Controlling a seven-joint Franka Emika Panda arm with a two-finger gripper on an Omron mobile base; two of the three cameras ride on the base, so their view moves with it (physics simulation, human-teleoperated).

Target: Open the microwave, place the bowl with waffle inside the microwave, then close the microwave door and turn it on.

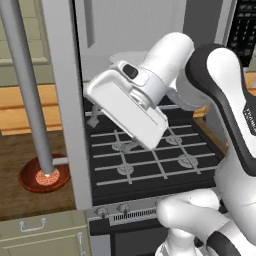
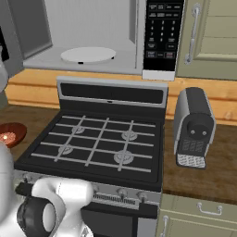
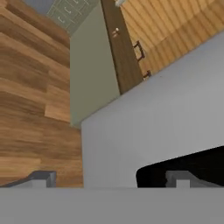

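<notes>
Holding waffle [image 1: 46,177]: bowl [image 1: 30,183]

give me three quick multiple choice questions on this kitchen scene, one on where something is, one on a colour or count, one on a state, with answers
1. Where is the bowl with the waffle?
A. on the counter left of the stove
B. on the turntable
C. on a stove burner

2. What colour is the turntable in the microwave?
A. black
B. white
C. reddish-brown

3. How is the microwave door?
A. shut
C. taken off
B. swung open

Answers:
1. A: in the left base view the bowl sits on the wooden counter beside the stove, behind the door's bar handle.
2. B: the right base view shows a white round plate on the pale grey floor inside.
3. B: the inside lies bare in the right base view, and the door stands edge-on in the left base view.
</notes>
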